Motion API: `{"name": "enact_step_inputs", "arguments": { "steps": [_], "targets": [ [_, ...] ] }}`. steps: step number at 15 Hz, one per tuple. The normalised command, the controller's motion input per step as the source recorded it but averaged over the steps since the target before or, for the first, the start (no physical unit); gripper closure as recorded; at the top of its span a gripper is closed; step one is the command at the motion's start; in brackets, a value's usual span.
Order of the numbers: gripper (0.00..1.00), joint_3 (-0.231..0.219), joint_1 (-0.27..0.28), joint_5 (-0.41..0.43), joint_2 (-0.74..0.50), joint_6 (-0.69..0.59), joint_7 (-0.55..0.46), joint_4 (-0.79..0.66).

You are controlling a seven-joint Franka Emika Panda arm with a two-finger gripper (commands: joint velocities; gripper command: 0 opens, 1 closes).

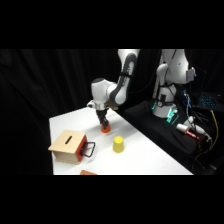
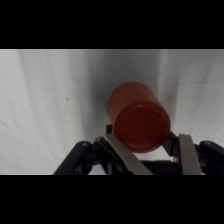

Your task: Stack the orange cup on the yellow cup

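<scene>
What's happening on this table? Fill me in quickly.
The white arm's pincer is down on the orange cup at the table's far side, one finger on each side of it. Whether it is squeezing the cup is unclear. The yellow cup stands alone nearer the camera, nothing stacked on it yet. A wooden box sits to the left.

The side view is dim around a brightly lit table (image 1: 145, 155), which glows white against black curtains. Light falls from above; the yellow cup (image 1: 118, 144) and the wooden box (image 1: 67, 146) cast short, soft shadows. The whole view is blurred, with smeared edges. In the wrist view the table looks grey with faint vertical shading, darkest just beside the orange cup (image 2: 137, 117). That cup is soft and out of focus, and the pincer (image 2: 150, 155) linkage at the bottom is blurred too.
</scene>
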Motion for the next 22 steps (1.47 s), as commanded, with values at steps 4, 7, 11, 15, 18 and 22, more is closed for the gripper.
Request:
{"name": "enact_step_inputs", "arguments": {
  "steps": [4,7,11,15,18,22],
  "targets": [
    [0.54,-0.026,0.041,-0.02,-0.16,-0.18,-0.07,-0.01],
    [0.54,-0.124,0.166,-0.16,-0.43,-0.34,0.08,-0.13],
    [0.54,-0.133,0.201,-0.249,-0.58,-0.41,0.19,-0.18],
    [0.54,-0.036,0.17,-0.241,-0.52,-0.34,0.23,-0.14],
    [0.54,0.072,0.148,-0.171,-0.35,-0.23,0.21,-0.06],
    [0.54,0.115,0.142,-0.192,-0.21,-0.2,0.22,0.01]
  ]
}}
